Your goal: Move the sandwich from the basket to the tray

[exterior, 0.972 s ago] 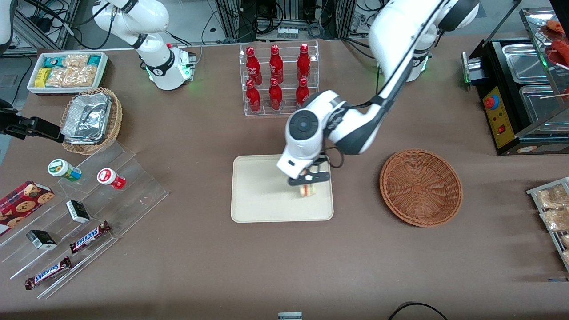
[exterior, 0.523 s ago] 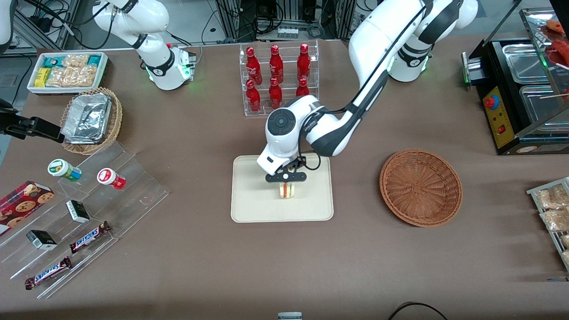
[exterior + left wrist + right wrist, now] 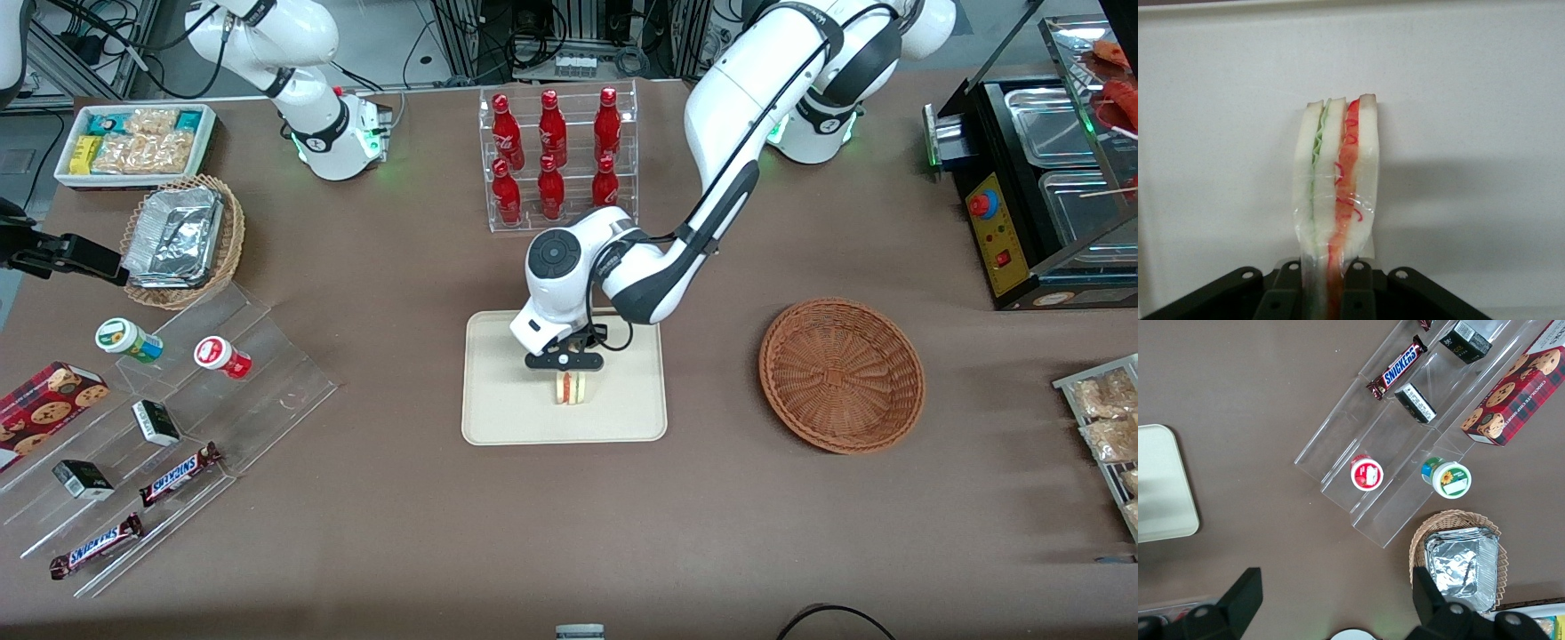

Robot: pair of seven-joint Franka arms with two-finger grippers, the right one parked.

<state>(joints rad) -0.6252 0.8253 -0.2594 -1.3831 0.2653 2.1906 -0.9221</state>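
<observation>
My left gripper [image 3: 570, 380] hangs over the middle of the cream-white tray [image 3: 498, 418], shut on the sandwich [image 3: 571, 389]. The wedge stands on edge with its white bread, green and red-orange layers facing the front camera. In the left wrist view the sandwich [image 3: 1336, 180] sticks out from between the two black fingers [image 3: 1361, 287], which squeeze its wrapped end over the pale tray surface [image 3: 1471, 133]. Whether the sandwich touches the tray I cannot tell. The round reddish-brown basket [image 3: 841, 374] lies beside the tray, toward the working arm's end, with nothing in it.
A clear rack of red bottles [image 3: 556, 156] stands farther from the front camera than the tray. Toward the parked arm's end are a clear stepped shelf [image 3: 178, 418] with snacks and a tan basket of foil containers [image 3: 182, 240]. A black appliance [image 3: 1031, 196] sits at the working arm's end.
The left gripper has carried the sandwich sideways across the tray, from its edge nearest the basket to its middle, and lowered it. The basket and tray have not moved.
</observation>
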